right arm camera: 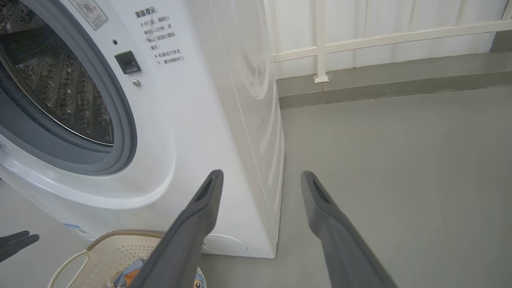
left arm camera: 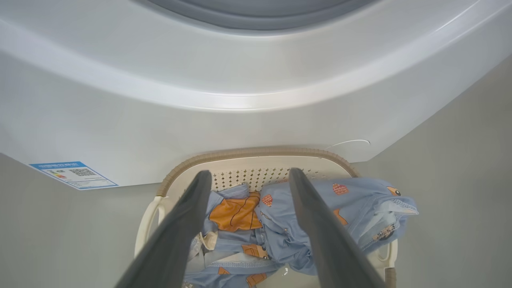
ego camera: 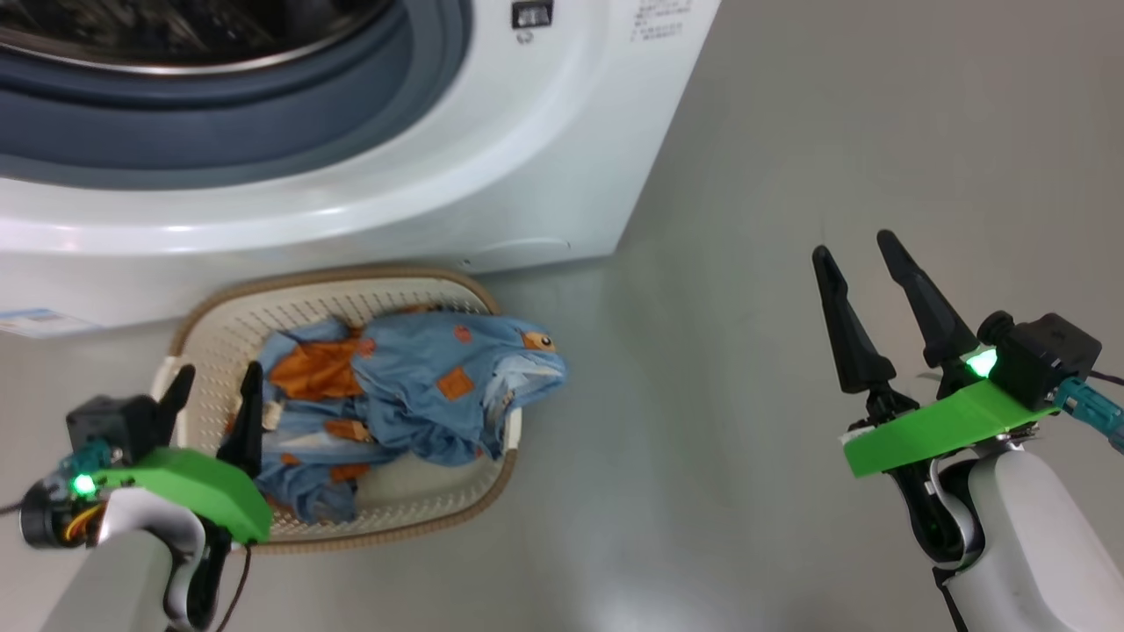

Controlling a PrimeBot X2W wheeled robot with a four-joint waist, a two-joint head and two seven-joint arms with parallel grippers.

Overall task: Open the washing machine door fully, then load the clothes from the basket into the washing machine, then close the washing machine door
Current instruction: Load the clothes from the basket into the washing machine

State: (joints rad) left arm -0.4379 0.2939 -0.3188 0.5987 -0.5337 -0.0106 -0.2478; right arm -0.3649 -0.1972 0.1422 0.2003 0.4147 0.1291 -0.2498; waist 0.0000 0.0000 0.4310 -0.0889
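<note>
The washing machine (ego camera: pixel 492 149) stands white ahead, its grey seal (ego camera: pixel 219 114) and steel drum (right arm camera: pixel 52 80) exposed; its black door is out of view. On the floor against its front sits the cream basket (ego camera: pixel 351 279) holding light blue clothes (ego camera: pixel 421 386) with orange patches, one piece draping over the right rim. My left gripper (ego camera: pixel 219 373) hangs open over the basket's left part, and the clothes (left arm camera: pixel 276 224) lie below its fingers with nothing held. My right gripper (ego camera: pixel 853 246) stands open above bare floor, to the right of the machine.
Grey floor (ego camera: pixel 746 395) stretches to the right of the machine. A wall with white railing (right arm camera: pixel 320 40) and a low grey kerb runs behind. A blue label (left arm camera: pixel 74 175) sticks low on the machine's front.
</note>
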